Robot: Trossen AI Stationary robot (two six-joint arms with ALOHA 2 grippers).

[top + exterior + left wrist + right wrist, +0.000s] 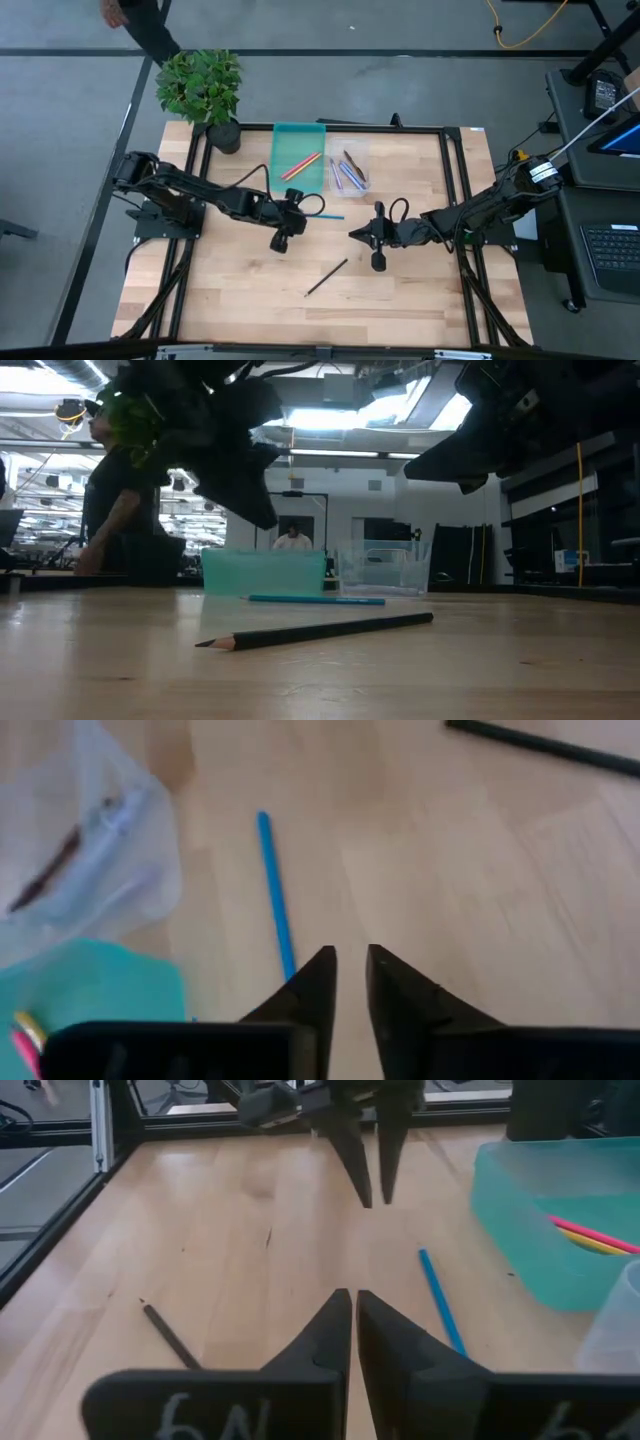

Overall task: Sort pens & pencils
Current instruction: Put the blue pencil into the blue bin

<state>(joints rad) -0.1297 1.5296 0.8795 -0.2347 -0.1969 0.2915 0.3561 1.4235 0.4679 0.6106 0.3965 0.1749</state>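
Observation:
A blue pen [330,215] [274,895] lies flat on the table just near of the teal tray [283,140]. A dark pencil [326,277] [315,630] lies flat nearer the front edge. A pink-red and a yellow stick [300,165] lie in the teal tray. Purple, blue and dark sticks [348,172] lie in the clear tray [362,150]. My left gripper [350,970] [372,1185] hovers slightly open above the table beside the blue pen's end, nothing between its fingers. To its right, my right gripper [352,235] [353,1308] waits shut and holds nothing.
A potted plant [205,90] stands at the table's far left corner, left of the trays. A black frame [450,160] runs around the tabletop. A person [140,25] stands beyond the far left corner. Bare wood lies to the left and near the front edge.

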